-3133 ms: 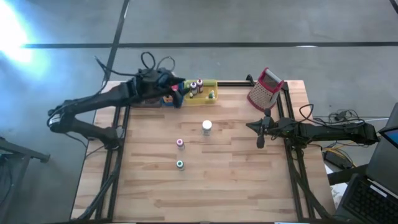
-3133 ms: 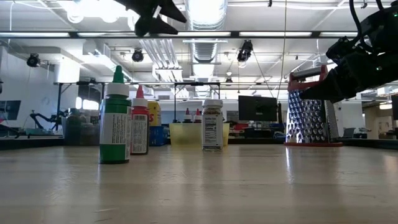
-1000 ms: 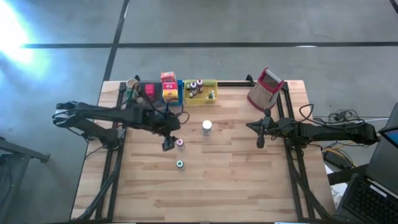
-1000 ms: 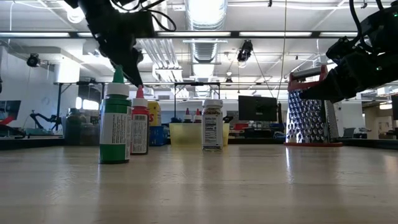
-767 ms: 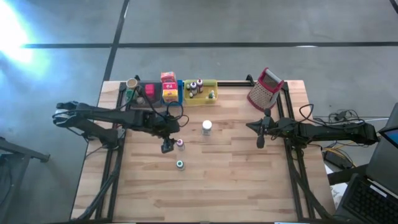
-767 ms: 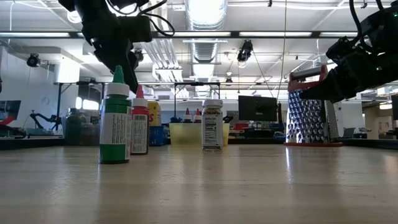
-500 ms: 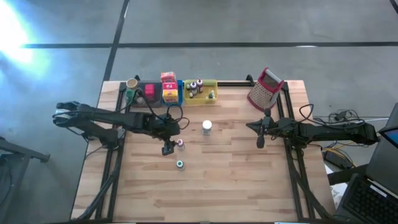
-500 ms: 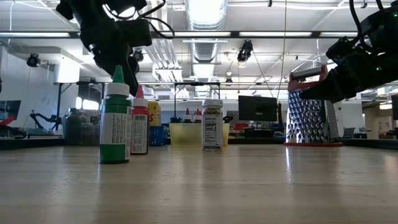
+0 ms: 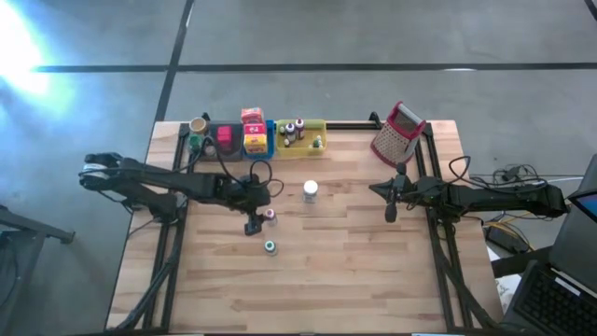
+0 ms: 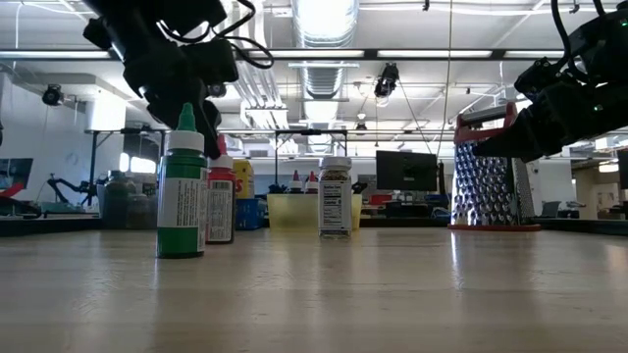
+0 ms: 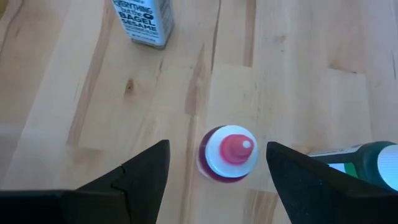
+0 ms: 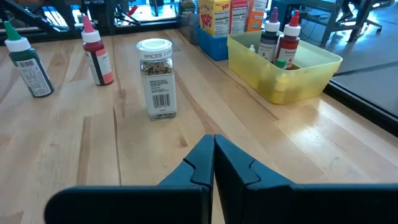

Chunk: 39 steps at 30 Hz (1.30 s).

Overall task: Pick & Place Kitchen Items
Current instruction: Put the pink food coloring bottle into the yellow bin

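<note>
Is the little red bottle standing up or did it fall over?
Standing up. The red bottle shows its cap from straight above in the left wrist view, between the open left gripper fingers, and stands upright beside the green bottle in the low view.

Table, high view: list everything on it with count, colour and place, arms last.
Red-capped bottle: one, mid-table, under the left gripper.
Green-capped bottle: one, nearer the front edge.
Spice jar: one, white lid, centre.
Yellow tray: one, back edge, small bottles inside.
Blue tray: one, beside it, holding a yellow and red box.
Grater: one, metal, red handle, back right.
Left gripper: open, above the red-capped bottle.
Right gripper: shut, waiting at right.
</note>
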Available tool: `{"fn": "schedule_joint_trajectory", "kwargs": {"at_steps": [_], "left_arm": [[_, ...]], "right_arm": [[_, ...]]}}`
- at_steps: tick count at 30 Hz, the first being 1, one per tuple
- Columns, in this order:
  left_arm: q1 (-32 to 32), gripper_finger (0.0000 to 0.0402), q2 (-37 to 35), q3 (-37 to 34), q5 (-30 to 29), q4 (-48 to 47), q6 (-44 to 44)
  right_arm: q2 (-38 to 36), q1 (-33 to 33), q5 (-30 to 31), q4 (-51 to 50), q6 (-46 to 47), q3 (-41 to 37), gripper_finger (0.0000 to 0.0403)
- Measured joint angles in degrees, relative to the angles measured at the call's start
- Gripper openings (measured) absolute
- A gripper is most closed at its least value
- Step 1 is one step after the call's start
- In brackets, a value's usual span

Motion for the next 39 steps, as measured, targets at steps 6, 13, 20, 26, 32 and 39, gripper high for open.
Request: {"fn": "schedule_joint_trajectory", "kwargs": {"at_steps": [6, 13, 20, 26, 32, 39], "left_arm": [[-0.59, 0.0273, 0.00, -2.02, 0.77, 3.36, 0.06], [-0.85, 0.0273, 0.94, -3.29, 0.98, 7.31, 1.44], [-0.85, 0.0273, 3.45, -3.27, 1.71, 8.17, 1.90], [-0.84, 0.0273, 3.65, -2.44, 1.81, 8.42, 1.88], [-0.82, 0.0273, 3.58, -1.21, 1.80, 6.44, 2.07], [-0.82, 0.0273, 3.57, -0.45, 1.68, 4.78, 1.70]], "right_arm": [[0.00, 0.00, -0.01, 0.00, 0.00, -0.01, 0.0008], [0.01, 0.00, -0.01, -0.01, 0.00, -0.01, 0.0008], [0.01, 0.01, -0.01, 0.01, 0.00, -0.02, 0.0008], [0.01, -0.01, -0.01, -0.01, 0.00, -0.01, 0.0008], [0.01, 0.00, -0.01, -0.01, 0.00, 0.00, 0.0008], [0.01, -0.02, -0.01, -0.01, 0.02, -0.02, 0.0008]]}}
